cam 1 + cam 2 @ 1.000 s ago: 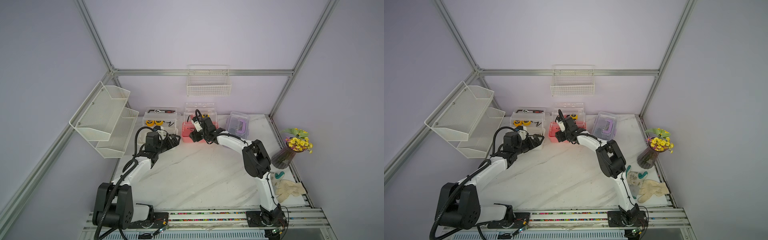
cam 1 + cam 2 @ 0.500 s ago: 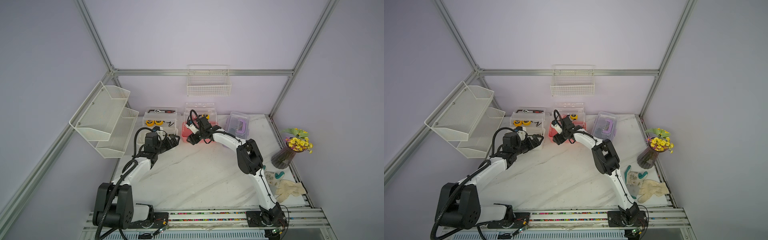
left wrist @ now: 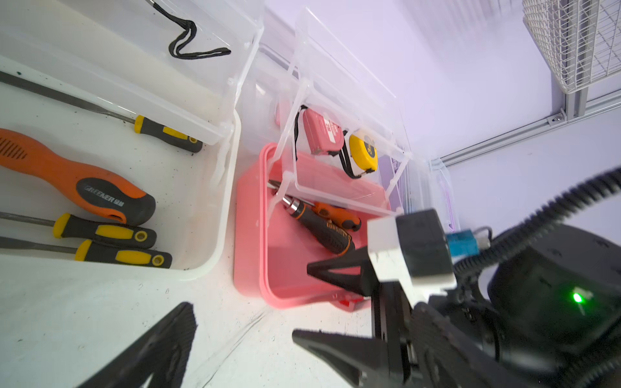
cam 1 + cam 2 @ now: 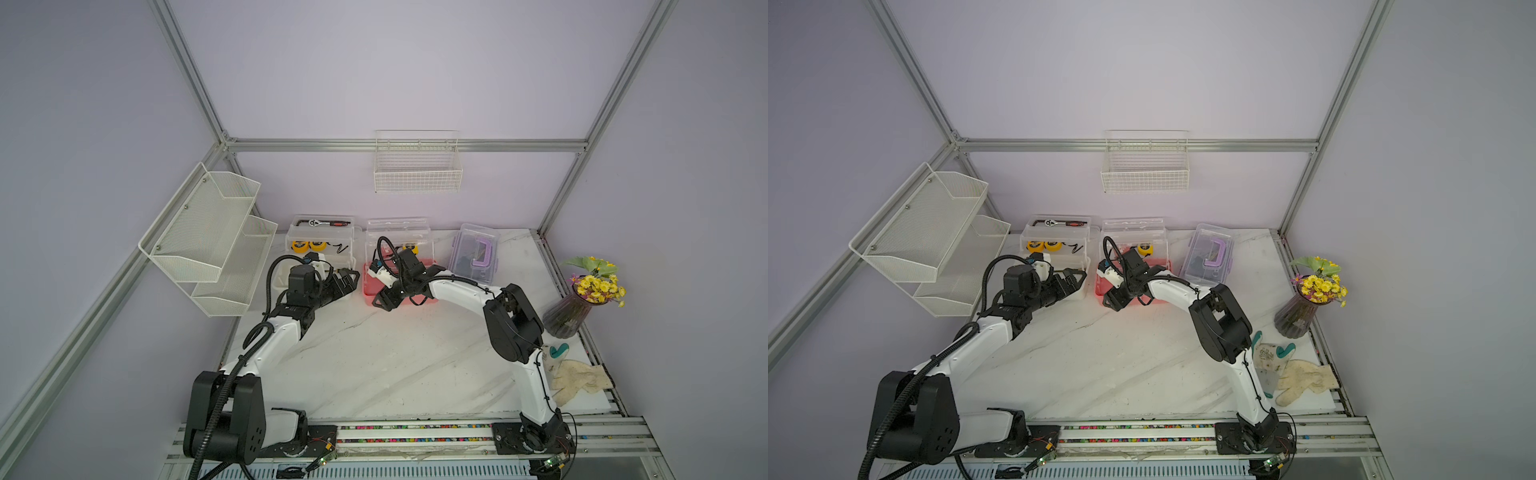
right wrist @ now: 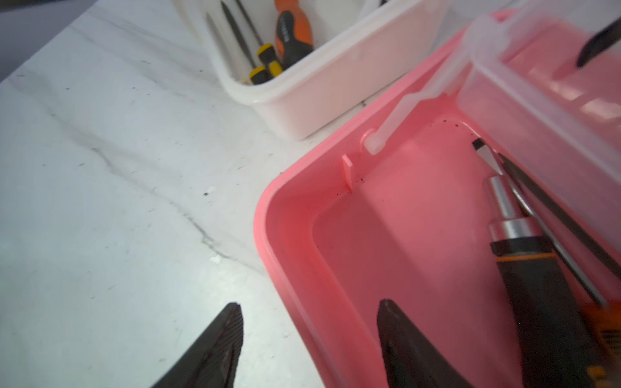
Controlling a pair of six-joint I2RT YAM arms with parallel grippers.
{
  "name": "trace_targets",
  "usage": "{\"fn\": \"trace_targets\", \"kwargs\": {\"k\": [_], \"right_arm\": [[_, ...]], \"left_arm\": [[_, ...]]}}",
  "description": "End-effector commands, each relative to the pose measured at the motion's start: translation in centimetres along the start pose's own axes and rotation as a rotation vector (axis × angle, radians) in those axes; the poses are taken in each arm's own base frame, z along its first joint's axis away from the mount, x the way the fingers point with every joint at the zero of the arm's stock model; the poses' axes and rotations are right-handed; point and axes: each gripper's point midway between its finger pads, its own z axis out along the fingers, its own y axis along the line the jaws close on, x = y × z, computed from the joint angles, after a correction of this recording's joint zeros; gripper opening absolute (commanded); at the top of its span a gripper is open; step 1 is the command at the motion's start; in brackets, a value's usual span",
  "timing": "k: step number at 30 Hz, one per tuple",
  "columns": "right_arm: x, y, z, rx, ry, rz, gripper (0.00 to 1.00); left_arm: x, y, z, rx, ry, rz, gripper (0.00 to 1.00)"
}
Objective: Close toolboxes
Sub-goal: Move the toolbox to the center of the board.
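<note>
The right gripper (image 5: 309, 302), jaws apart, straddles a corner rim of the pink toolbox (image 5: 289, 208).

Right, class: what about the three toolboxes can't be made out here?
- Purple toolbox contents: too small in both top views, behind clear lids in the left wrist view.
- Pink toolbox front wall: mostly behind the right arm in both top views.
- White toolbox near rim: behind the left arm, same views.
</note>
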Motion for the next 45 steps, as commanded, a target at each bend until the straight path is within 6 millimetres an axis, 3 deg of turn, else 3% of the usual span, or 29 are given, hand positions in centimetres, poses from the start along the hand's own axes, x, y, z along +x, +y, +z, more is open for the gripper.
{"fn": "trace_targets", "kwargs": {"k": [1,8,13,16,19,24,31,34,39,45], "right_arm": [[1.3,5.5,-0.2,-0.127,0.01,0.041,0.67],[4.0,11.6,0.4,-0.222,0.055,0.089,0.66],[2.0,16.2,0.0,-0.31,-0.001,0.064,0.66],[0.4,16.7,-1.0,-0.309,-0.051,0.057,0.66],[-1.0,15.3,-2.4,-0.214,-0.096,0.055,0.66],[-2.8,10.4,-6.6,-0.079,-0.157,0.13,0.66],[-5.7,0.0,-16.0,0.164,-0.371,0.346,0.63],[-5.9,-4.9,-18.7,0.309,-0.428,0.435,0.63],[-4.7,-13.2,-21.3,0.441,-0.483,0.614,0.6],[-3.5,-20.2,-20.7,0.458,-0.475,0.722,0.49]], "left_arm": [[0.0,0.1,-1.2,-0.003,-0.027,-0.003,1.0],[0.0,0.9,-2.8,-0.068,-0.059,0.0,1.0],[0.1,1.7,-4.0,-0.11,-0.086,-0.005,1.0],[0.3,2.0,-4.3,-0.125,-0.085,-0.012,1.0],[0.6,2.3,-4.4,-0.136,-0.081,-0.019,1.0],[1.6,2.7,-3.6,-0.13,-0.032,-0.033,1.0],[3.7,3.2,-3.0,-0.121,0.029,-0.067,1.0],[5.5,3.1,-2.8,-0.122,0.066,-0.053,1.0],[9.4,3.2,-2.1,-0.172,0.143,-0.005,1.0],[12.4,2.9,-2.0,-0.201,0.195,0.036,1.0]]}}
